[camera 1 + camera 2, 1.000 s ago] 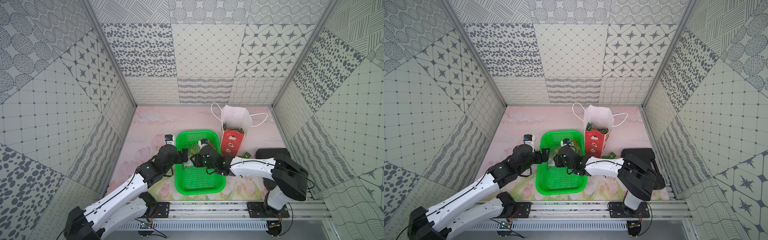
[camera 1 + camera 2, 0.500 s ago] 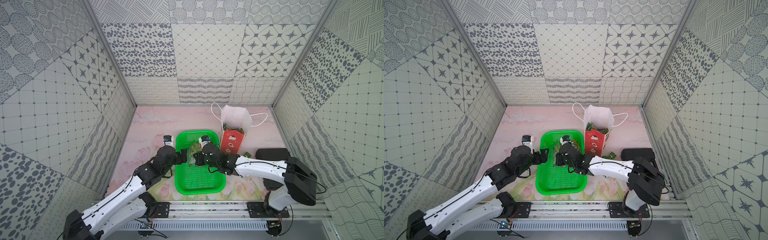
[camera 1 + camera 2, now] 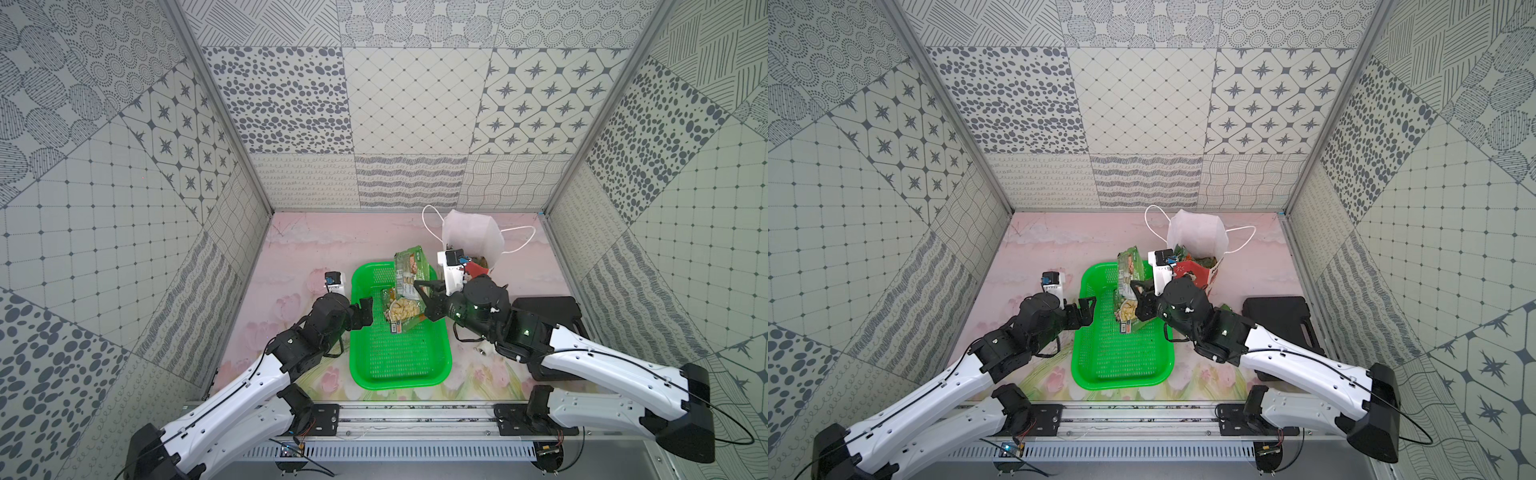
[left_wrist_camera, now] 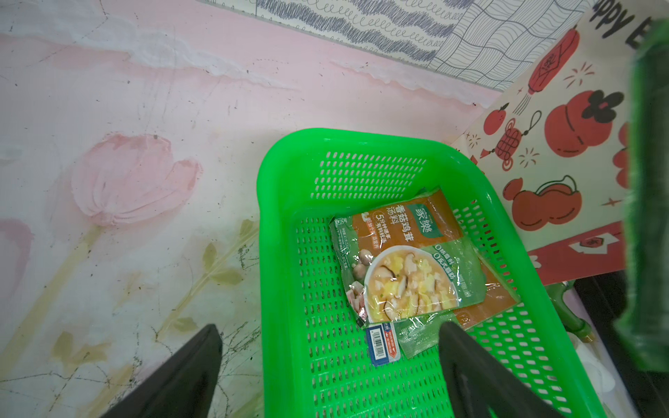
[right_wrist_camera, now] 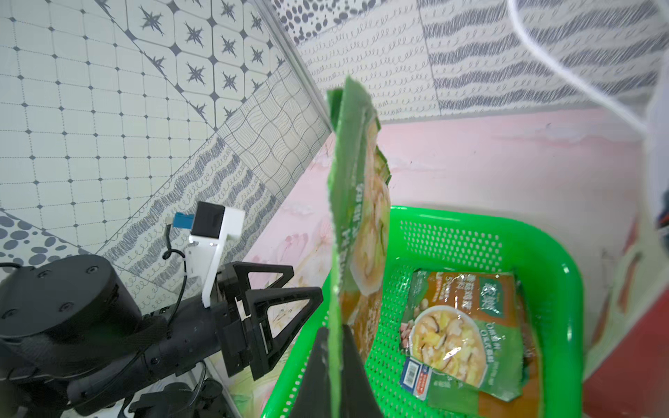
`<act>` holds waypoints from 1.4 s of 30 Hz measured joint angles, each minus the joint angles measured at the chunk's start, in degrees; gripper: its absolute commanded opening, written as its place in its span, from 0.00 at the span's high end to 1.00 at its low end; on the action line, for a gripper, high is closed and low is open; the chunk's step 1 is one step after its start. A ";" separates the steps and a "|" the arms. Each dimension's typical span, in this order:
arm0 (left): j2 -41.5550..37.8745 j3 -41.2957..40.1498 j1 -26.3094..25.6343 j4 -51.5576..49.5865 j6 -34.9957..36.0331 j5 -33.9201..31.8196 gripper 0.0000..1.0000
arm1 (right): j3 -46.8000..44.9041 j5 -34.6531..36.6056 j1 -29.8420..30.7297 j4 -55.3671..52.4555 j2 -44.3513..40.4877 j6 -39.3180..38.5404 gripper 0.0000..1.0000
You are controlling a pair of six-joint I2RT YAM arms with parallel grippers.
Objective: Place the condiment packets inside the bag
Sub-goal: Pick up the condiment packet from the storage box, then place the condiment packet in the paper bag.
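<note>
Above the green basket (image 3: 399,380), in both top views, the right gripper (image 3: 424,300) is clamped on the lower end of one condiment packet (image 3: 411,270), whose long axis stands nearly upright. The bag (image 3: 469,232) stands just beyond it, toward the robot's right, so the right arm is nearer, and bagged packets (image 3: 1200,261) show in its mouth. In the left wrist view the left gripper (image 4: 329,327) is wide apart and empty, straddling the basket wall, with loose packets (image 4: 409,275) flat ahead. In the right wrist view the jaws pinch the packet edge-on. A second ago this gripper sat low in the basket – now it is raised, the packet lifted clear
</note>
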 measured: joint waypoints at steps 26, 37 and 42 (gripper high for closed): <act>2.21 0.04 0.00 0.02 0.02 -0.13 0.03 | 17.97 11.26 -22.16 -25.92 -0.33 -9.22 1.00; 6.32 1.05 0.02 0.04 0.04 0.31 0.03 | 23.06 -9.11 -27.63 -38.60 7.43 -8.33 1.00; 9.35 2.27 0.04 0.11 0.09 1.44 0.03 | 24.79 -13.27 -28.85 -41.77 7.67 -9.40 0.98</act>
